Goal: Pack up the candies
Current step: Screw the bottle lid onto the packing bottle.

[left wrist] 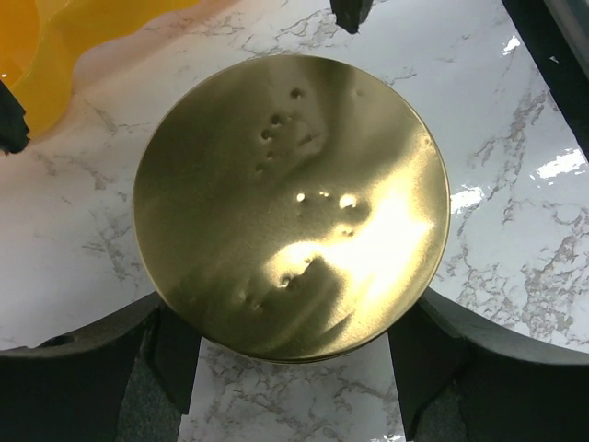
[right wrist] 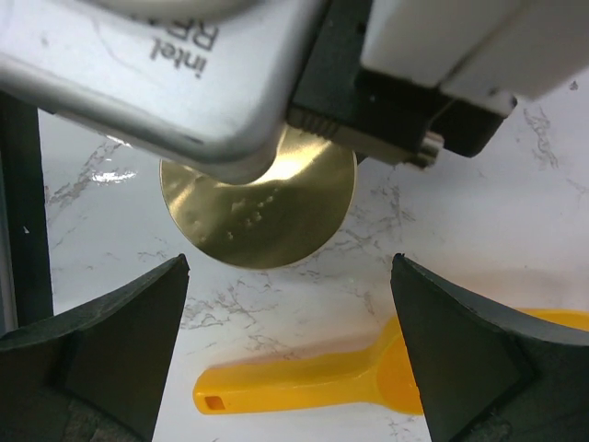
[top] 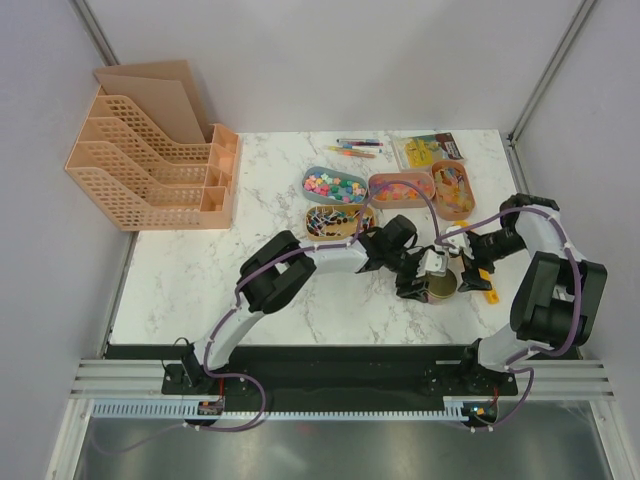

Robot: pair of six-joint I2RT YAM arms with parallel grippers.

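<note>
Left gripper (left wrist: 293,318): clamped on a gold tin (left wrist: 293,207), one finger (left wrist: 170,345) against each side of its round rim. The lid face is glossy and dented, seen flat-on from the wrist. Cannot tell whether the tin rests on the worktop (top: 200,285) or hangs just above it.

Right gripper (right wrist: 290,267): released, fingers (right wrist: 110,341) spread wide, holding nothing. It hovers just right of the tin, facing it. Between the fingers, the handle of a yellow-orange scoop (right wrist: 304,387) lies on the marble, untouched. Beyond the scoop is the gold tin, its far side covered by the left wrist's silver camera housing (right wrist: 184,83).

Overhead: both grippers are close together, right of the worktop's middle and closer to the near edge than the far one. The tin is between them, the scoop toward the right edge.

Candies (top: 335,186): far half of the worktop, right of middle, heaped in four oval trays (top: 306,180) set close together.
- One blue-grey tray with pink, green and yellow pieces.
- Two peach trays to its right.
- One tan tray nearer, with wrapped pieces; the left forearm passes just beside it.

The candies are apart from both grippers.

Far edge, toward the right corner: a few thin pens (top: 358,148) and a flat packet (top: 430,148). Far left corner: a peach mesh file rack (top: 150,170).
</note>
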